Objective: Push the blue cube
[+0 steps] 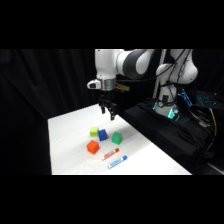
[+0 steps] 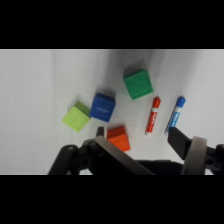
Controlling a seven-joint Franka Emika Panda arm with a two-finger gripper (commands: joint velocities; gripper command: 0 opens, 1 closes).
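1. The tool (image 1: 110, 113) hung in the air above the white bench (image 1: 70, 145), behind the group of blocks and not touching any of them.
2. In the wrist view its two fingers (image 2: 179, 141) stood wide apart and held nothing.
3. The blue cube (image 1: 102, 134) sat in the middle of the group. The yellow-green cube (image 1: 94, 132) was right beside it, the orange cube (image 1: 92, 146) was near it, and the green cube (image 1: 116, 138) was a little apart.
4. To push well, I think the tool should come down low next to the blue cube and slide it toward a bare part of the bench. It should go slowly, so it does not bump the cubes beside it.
5. I counted four cubes: one blue, one green, one yellow-green and one orange.
6. I counted two pens: a red pen (image 1: 110, 153) and a blue pen (image 1: 118, 161).
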